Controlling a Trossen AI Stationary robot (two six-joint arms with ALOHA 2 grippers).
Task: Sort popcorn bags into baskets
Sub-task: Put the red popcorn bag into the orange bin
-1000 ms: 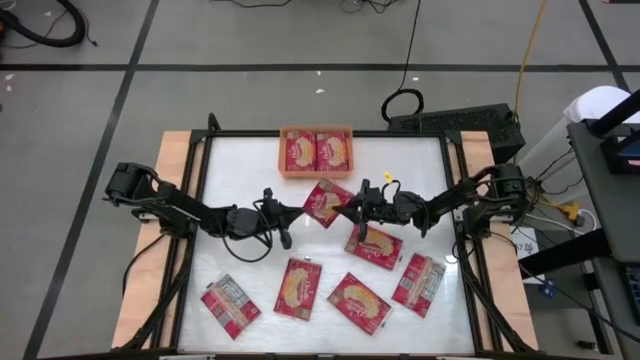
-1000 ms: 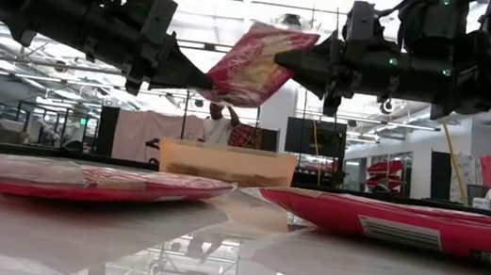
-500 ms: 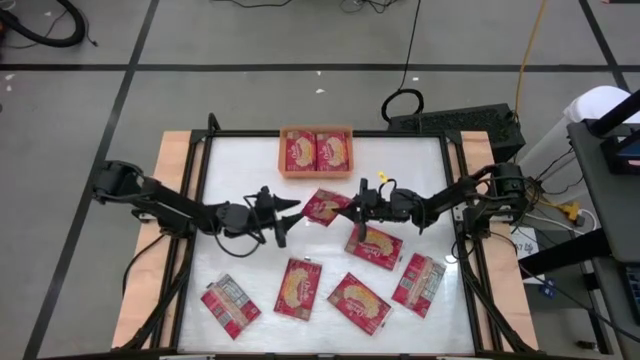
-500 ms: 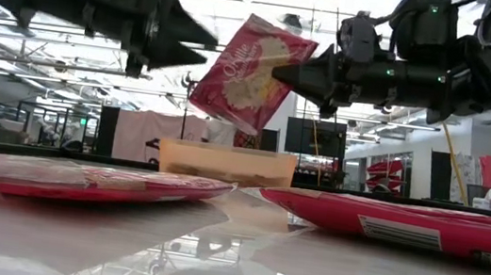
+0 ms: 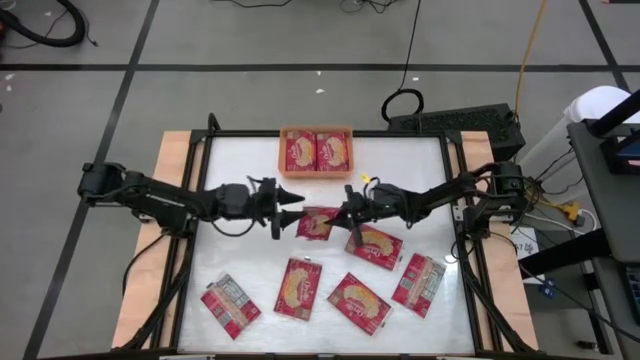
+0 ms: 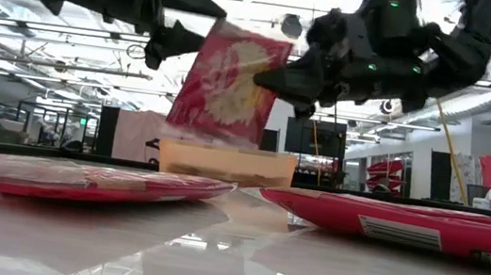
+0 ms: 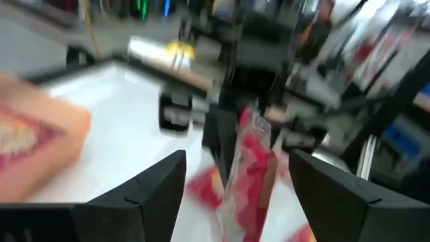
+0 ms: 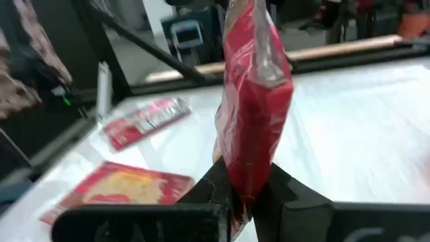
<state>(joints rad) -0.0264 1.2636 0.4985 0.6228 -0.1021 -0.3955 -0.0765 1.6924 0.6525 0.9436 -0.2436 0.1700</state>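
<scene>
Worktop (image 5: 240, 160): glossy white sheet in a dark frame, pale wood margins. Popcorn bags are flat, crinkly red foil rectangles with a yellow-tan popcorn picture.

Held bag (image 5: 316, 222) hangs above mid-worktop, pinched by one edge in the right end effector (image 5: 346, 212), whose fingers are narrowed tight on it; in the right wrist view the bag (image 8: 253, 111) rises edge-on from between them. In the low view it (image 6: 224, 82) hangs well clear of the surface.

Left end effector (image 5: 291, 197) sits just left of the bag, tips spread wide, not touching it; its fingers (image 7: 144, 191) flank the bag (image 7: 250, 165) farther off.

Count: 8 bags. 2 lie side by side in the orange rectangular basket (image 5: 316, 131) at the far edge, 1 held, 5 flat on the near half of the worktop.
</scene>
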